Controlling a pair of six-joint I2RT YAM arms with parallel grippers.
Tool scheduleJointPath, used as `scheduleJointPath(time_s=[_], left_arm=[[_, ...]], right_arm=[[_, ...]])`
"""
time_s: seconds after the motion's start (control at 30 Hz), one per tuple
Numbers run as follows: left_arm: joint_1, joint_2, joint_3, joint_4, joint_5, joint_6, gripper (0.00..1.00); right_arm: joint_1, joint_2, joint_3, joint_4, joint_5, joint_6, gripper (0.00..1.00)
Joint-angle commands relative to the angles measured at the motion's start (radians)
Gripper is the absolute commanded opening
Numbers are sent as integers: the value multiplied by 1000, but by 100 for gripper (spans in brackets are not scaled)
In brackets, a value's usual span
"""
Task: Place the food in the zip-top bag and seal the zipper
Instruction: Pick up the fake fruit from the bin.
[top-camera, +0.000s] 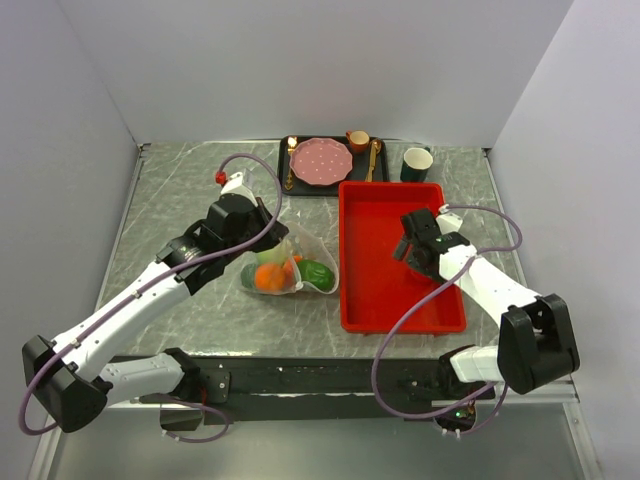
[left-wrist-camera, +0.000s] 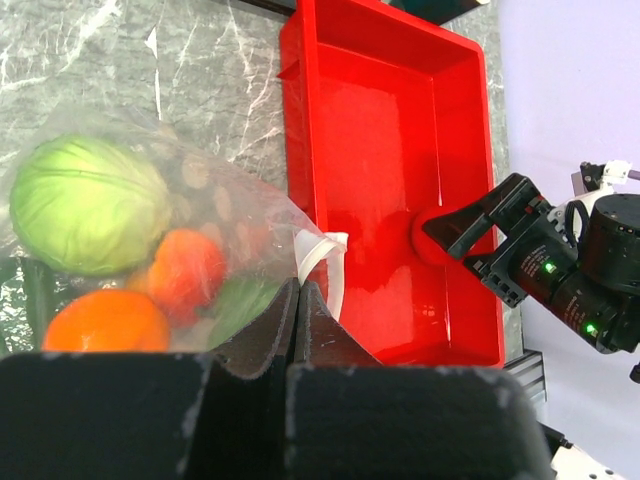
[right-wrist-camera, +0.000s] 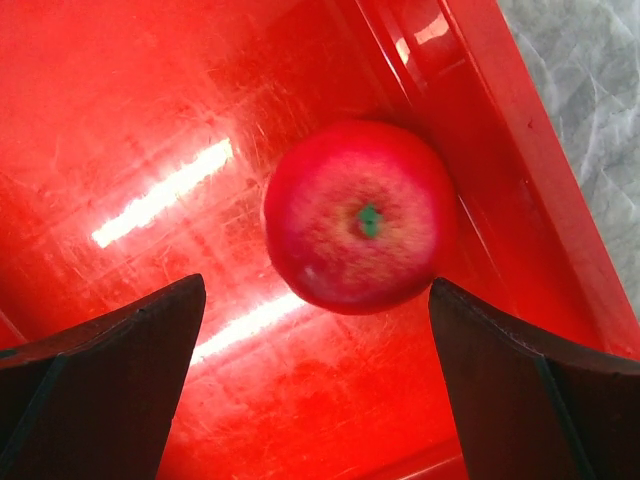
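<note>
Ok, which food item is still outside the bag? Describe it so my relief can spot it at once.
Find the big red tray right of centre. On its floor, between the open right gripper's fingers, lies a red apple. It is the only food visible outside the zip-top bag: round, glossy red, green dot at the stem.

A red tray (top-camera: 372, 262) lies before a black tray (top-camera: 352, 186) bearing a pink plate (top-camera: 321, 161) (white-dotted), dark cup (top-camera: 416, 164) alongside.

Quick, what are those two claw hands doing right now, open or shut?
Left gripper: closed, pinching the edge of the clear plastic zip-top bag.
Right gripper: open, empty, over the red apple in the red plastic tray.
</note>
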Motion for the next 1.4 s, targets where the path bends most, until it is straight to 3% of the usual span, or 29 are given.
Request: scheduleJointPath(time_s=[0.0,0.3,0.57,0.9,1.37], left_arm=[[4,1,10,36,-8,16,1],[4,23,27,34,-3,30,1],[4,19,27,28,-8,33,1],[8,24,44,19,-17,46,1],[8,-2,12,20,-9,27,1]], right_arm=[[-8,9,-6,39,12,-15,100],[-30,42,35,-13,119,-24,100],[-50,53,18,42,93,-53,100],[-94,95,-15,163,-59,-113,98],[-100,16,-84,272,-274,-208,72]])
